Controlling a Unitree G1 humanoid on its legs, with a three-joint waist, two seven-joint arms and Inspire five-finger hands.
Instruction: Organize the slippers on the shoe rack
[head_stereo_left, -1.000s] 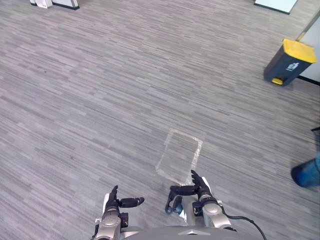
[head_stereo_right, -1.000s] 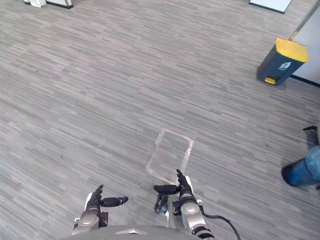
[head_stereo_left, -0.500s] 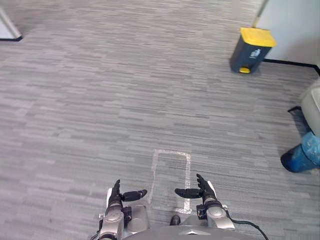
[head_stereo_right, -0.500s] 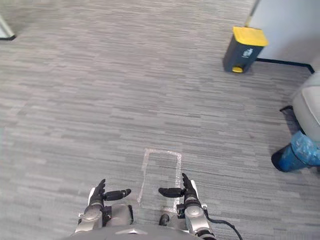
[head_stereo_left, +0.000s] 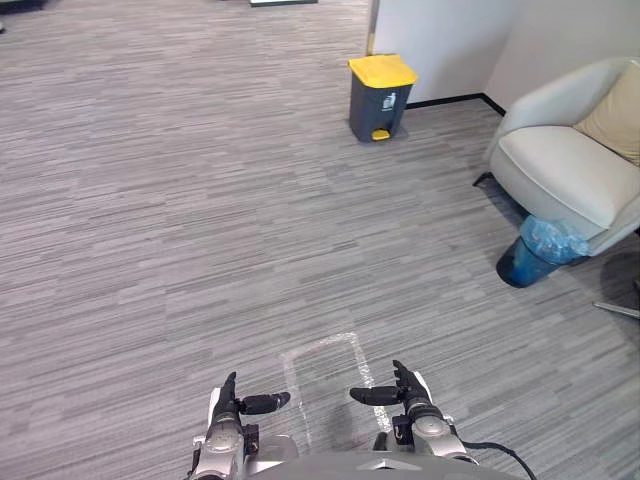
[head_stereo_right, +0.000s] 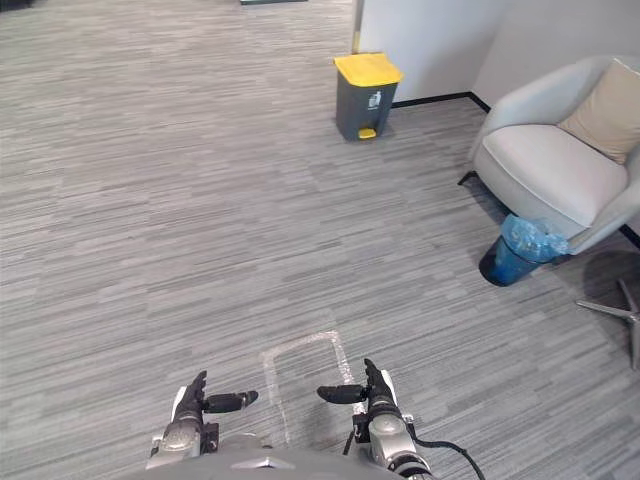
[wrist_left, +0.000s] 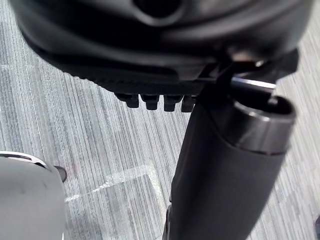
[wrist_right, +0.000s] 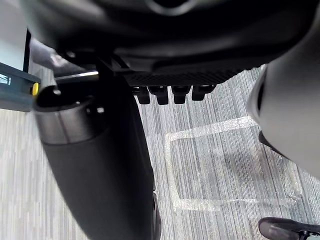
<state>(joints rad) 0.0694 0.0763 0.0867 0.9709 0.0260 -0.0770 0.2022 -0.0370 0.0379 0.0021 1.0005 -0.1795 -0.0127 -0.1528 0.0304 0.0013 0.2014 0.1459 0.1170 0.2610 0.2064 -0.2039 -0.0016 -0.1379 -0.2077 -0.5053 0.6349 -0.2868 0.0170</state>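
My left hand (head_stereo_left: 230, 408) and right hand (head_stereo_left: 410, 398) hang low in front of me over the grey carpet, a short way apart. Both are open, with straight fingers pointing forward, thumbs turned in toward each other, and nothing held. In the left wrist view the fingers (wrist_left: 152, 101) are straight beside the thumb (wrist_left: 225, 165), with bare floor past them. The right wrist view likewise has straight fingers (wrist_right: 170, 93) and a free thumb (wrist_right: 100, 165). A clear tape rectangle (head_stereo_left: 322, 385) marks the floor between the hands.
A dark bin with a yellow lid (head_stereo_left: 380, 95) stands ahead by a white wall (head_stereo_left: 440, 40). At the right are a cream armchair (head_stereo_left: 560, 165) with a tan cushion and a blue waste bin (head_stereo_left: 535, 255) in front of it. Grey carpet stretches ahead and left.
The camera has swung to the right: the yellow-lidded bin has shifted left in the picture, and the armchair and wall have come into view. Both hands keep the same open pose.
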